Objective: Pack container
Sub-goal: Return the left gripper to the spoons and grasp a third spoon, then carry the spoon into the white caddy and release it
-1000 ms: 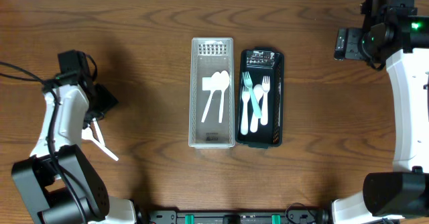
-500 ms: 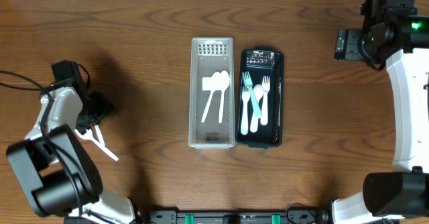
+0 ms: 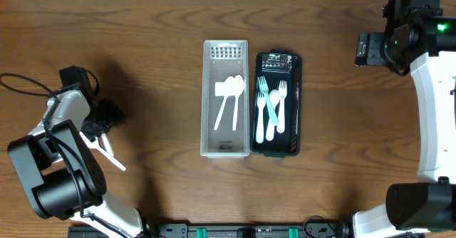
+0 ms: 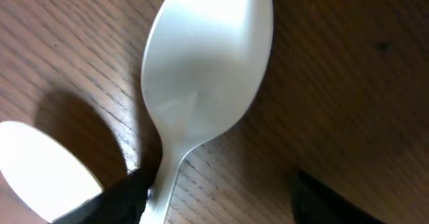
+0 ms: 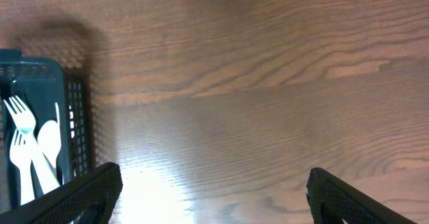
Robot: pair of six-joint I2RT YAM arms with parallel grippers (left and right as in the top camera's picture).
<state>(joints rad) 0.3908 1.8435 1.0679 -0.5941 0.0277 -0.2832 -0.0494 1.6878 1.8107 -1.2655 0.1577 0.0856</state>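
the left end effector (image 4: 221, 198) sits low over the counter (image 3: 157, 67) at its left side. its two dark fingers (image 4: 124, 196) stand apart, neither wide nor narrow. a white spoon (image 4: 204, 70) lies on the wood between them. its handle runs down right against the finger at the lower left of the wrist view, and nothing is clamped. the rounded end of a second white utensil (image 4: 47, 174) lies just beside it. from overhead, the two pieces spread in a v on the counter next to the arm.

at the middle of the counter a clear tray (image 3: 206, 102) holds two white spoons (image 3: 233, 87). just beside its right wall, a black basket (image 3: 298, 102) holds white forks, a white spoon and a teal fork (image 3: 269, 108).

the right end effector (image 5: 214, 197) hovers well apart at the far right. its jaws are wide with nothing between them, and the basket's end shows at the left edge of its wrist view.
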